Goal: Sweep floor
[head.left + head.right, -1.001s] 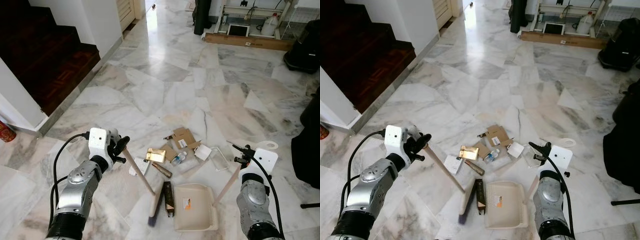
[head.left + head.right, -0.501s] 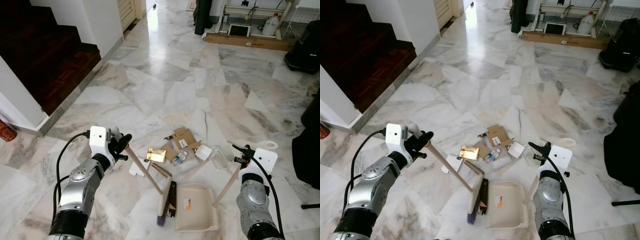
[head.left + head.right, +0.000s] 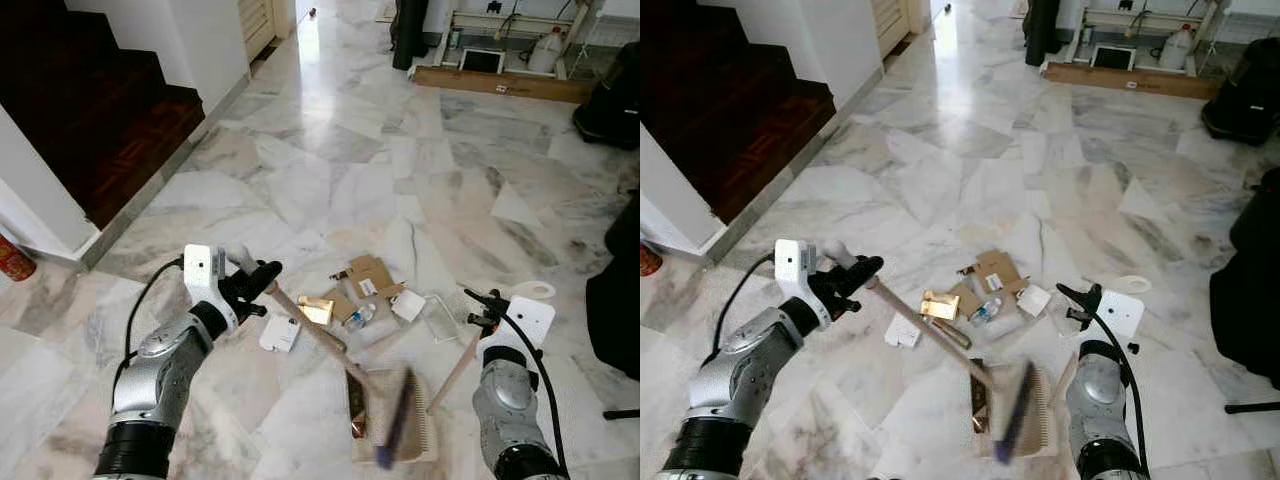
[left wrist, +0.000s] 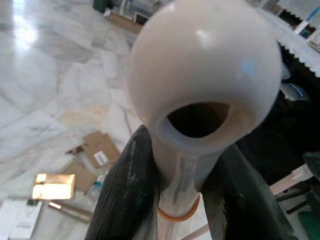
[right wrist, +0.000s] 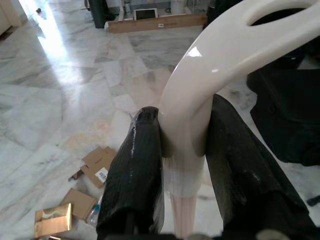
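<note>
Broom [image 3: 330,345]: pale wooden handle, slanted, blurred dark bristles over dustpan. Dustpan [image 3: 425,440]: cream plastic, flat on marble floor [image 3: 330,170], handle upright.

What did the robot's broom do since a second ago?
The left end effector swung the broom rightward; its brush head now sits over the dustpan, with the dark stick pushed onto it. The right end effector still grips the dustpan handle. The cardboard scraps stayed put.

Shiny marble floor [image 3: 330,170] with grey veins, lots of light bouncing off it from the far end. Dark wooden stairs [image 3: 90,110] sit beside a white wall [image 3: 205,45], and a long cardboard box [image 3: 500,83] lies along the back.
</note>
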Tool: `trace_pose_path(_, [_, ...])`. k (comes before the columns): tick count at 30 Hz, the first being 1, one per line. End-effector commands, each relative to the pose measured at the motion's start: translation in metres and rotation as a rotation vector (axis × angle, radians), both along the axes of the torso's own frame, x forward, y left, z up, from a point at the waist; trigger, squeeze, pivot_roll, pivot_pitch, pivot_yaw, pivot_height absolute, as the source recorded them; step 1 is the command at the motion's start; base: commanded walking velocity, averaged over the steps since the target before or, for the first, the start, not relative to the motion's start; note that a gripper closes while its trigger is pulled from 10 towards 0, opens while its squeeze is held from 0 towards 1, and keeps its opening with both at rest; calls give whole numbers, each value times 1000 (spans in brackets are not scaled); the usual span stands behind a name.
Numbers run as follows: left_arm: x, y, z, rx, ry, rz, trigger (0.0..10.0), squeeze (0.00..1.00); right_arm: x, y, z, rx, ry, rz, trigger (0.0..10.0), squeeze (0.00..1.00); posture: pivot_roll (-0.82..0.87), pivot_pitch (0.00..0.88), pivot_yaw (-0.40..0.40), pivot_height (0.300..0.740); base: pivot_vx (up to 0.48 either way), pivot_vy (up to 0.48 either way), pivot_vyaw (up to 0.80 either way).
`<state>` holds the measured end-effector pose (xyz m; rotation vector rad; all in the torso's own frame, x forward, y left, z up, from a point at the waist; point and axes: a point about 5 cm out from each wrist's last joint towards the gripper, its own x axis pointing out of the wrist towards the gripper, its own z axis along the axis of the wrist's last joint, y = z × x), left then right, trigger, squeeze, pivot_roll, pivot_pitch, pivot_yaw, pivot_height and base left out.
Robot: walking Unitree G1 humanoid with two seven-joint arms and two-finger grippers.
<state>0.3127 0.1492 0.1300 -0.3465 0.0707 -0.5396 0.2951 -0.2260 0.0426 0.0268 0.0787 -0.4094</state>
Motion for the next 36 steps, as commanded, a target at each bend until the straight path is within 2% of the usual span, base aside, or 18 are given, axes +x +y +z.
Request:
trace_pose_path(1, [4,12,24,-2,-104,70,10000,0,-1,3,-4,13,23,5,10000,0,65,104,53,740,0,0,0])
trace_pose_path(5, [7,21,36,5,-158,147,10000,0,-1,2,-4,13,24,4,10000,0,65,104,54,740,0,0,0])
trace_pose_path(7, [9,32,46,92,-219,231,10000,0,-1,3,-5,13,26,7,10000,0,69,103,53,740,0,0,0])
trace_pose_path(13, [6,38,50,171,-243,242,10000,0,0,3,-5,15,27,8,10000,0,68,102,54,740,0,0,0])
trace_pose_path(15, [4,40,45,245,-225,201,10000,0,0,3,-5,15,27,7,10000,0,69,102,54,740,0,0,0])
trace_pose_path(20, [-2,38,23,336,-158,119,10000,0,0,3,-5,16,30,7,10000,0,72,103,56,740,0,0,0])
trace_pose_path(23, [-4,37,14,364,-139,116,10000,0,-1,4,-6,17,30,8,10000,0,70,104,56,740,0,0,0])
trace_pose_path(33, [-9,38,4,388,-112,106,10000,0,-2,2,-6,14,29,4,10000,0,70,110,54,740,0,0,0])
trace_pose_path(36, [-9,37,-5,406,-91,106,10000,0,-1,6,-6,14,28,16,10000,0,67,111,55,740,0,0,0])
